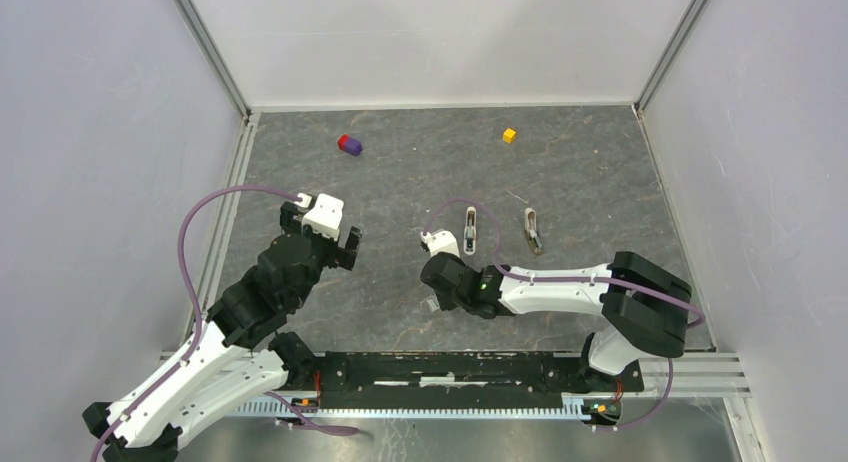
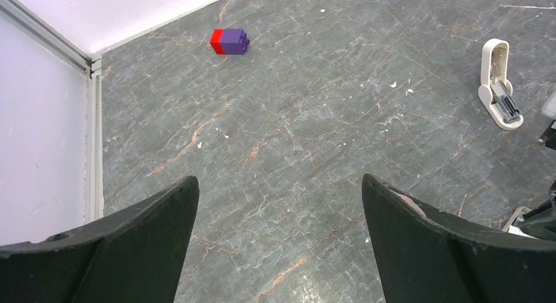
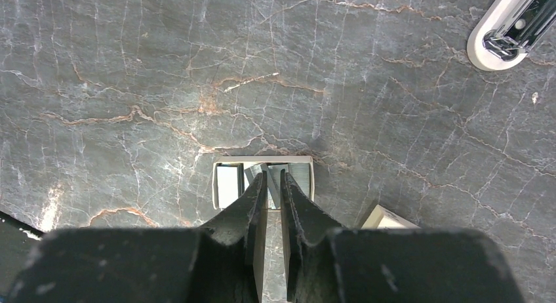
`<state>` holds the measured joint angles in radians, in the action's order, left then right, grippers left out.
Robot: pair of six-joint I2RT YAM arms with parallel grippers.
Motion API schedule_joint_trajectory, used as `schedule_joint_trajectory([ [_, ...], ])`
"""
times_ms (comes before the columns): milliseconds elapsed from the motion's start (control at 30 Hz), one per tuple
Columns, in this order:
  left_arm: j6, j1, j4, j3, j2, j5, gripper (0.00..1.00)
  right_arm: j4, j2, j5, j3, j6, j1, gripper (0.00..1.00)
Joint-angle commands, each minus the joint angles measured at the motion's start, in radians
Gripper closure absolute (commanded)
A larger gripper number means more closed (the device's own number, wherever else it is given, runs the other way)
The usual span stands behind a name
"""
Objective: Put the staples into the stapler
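The stapler [image 1: 470, 230] is small and white and lies open on the grey stone table, just beyond my right wrist. It also shows at the right edge of the left wrist view [image 2: 499, 86] and in the top right corner of the right wrist view [image 3: 511, 27]. A small open cream box [image 3: 262, 160] holds grey staples [image 3: 298, 178]. My right gripper [image 3: 273, 175] reaches down into this box, its fingers pinched close on a tilted strip of staples. My left gripper [image 2: 278, 181] hangs wide open over bare table to the left [image 1: 320, 237], holding nothing.
A slim brownish-grey piece [image 1: 533, 232] lies right of the stapler. A cream box part [image 3: 387, 218] sits beside the staple box. A red-and-purple block [image 1: 349, 144] and a yellow cube [image 1: 509, 135] lie near the back wall. Grey walls enclose the table on three sides.
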<state>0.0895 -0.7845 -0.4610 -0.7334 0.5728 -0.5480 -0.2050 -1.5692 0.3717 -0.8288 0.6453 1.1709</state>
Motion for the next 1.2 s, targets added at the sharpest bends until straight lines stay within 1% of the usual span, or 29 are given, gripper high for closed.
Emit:
schedule_joint_trajectory([
  [0, 0.011, 0.004, 0.046, 0.0, -0.007, 0.0, 0.0, 0.001, 0.031, 0.022, -0.037, -0.013, 0.004, 0.82],
  [100, 0.012, 0.004, 0.045, -0.001, -0.008, 0.0, 0.0, 0.008, 0.033, 0.013, -0.038, -0.023, 0.004, 0.81],
  [233, 0.011, 0.004, 0.047, 0.0, -0.007, 0.002, 0.0, 0.023, 0.032, -0.007, -0.04, -0.061, 0.004, 0.73],
  [300, 0.011, 0.005, 0.046, 0.0, -0.007, 0.002, 0.0, 0.017, 0.029, -0.012, -0.049, -0.089, 0.004, 0.7],
  [433, 0.012, 0.004, 0.045, -0.001, -0.007, 0.002, 0.0, -0.01, 0.009, -0.029, -0.076, -0.158, 0.005, 0.68],
  [533, 0.012, 0.004, 0.048, -0.001, -0.007, 0.002, 0.0, -0.026, -0.002, -0.027, -0.09, -0.202, 0.01, 0.65],
  [633, 0.012, 0.005, 0.047, 0.0, -0.006, 0.002, 0.0, -0.027, -0.003, -0.037, -0.09, -0.231, 0.01, 0.65],
  [767, 0.012, 0.004, 0.048, 0.0, -0.009, -0.008, 0.0, -0.02, -0.016, -0.09, -0.091, -0.277, 0.009, 0.64],
  [833, 0.013, 0.005, 0.047, -0.001, -0.015, -0.015, 0.0, -0.033, -0.024, -0.091, -0.095, -0.288, 0.012, 0.62],
  [1167, 0.017, 0.004, 0.061, 0.008, -0.043, -0.032, 0.0, -0.054, -0.034, -0.081, -0.09, -0.305, 0.013, 0.63],
])
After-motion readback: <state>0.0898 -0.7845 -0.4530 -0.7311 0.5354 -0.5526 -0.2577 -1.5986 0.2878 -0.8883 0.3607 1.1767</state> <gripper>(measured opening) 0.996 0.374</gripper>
